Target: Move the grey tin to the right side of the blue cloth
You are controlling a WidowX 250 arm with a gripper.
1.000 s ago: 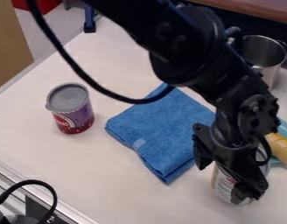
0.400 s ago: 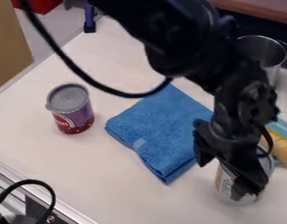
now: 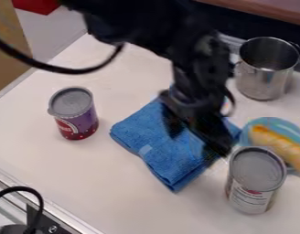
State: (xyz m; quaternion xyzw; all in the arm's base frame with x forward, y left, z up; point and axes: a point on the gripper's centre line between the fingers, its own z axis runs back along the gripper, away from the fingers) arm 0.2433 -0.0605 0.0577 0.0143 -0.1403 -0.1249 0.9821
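Grey tin (image 3: 256,180) stood upright, long axis vertical, lid up, below and right of the hand (image 3: 195,140), at the right side of the blue cloth (image 3: 168,153). Hand looked released, fingers apart, probably above the cloth. Tin: ribbed metal lid, round body, pale printed label. Cloth: soft, folded. Shiny metal pot (image 3: 265,82) up-right of the hand; blue plate (image 3: 268,121) close beside the tin, limiting room there. White bench (image 3: 115,187) surface extended below the hand, toward a metal-trimmed edge lower left.

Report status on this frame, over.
Gripper open, above blue cloth. Grey tin upright, right of cloth, not held. Blue plate close behind tin.
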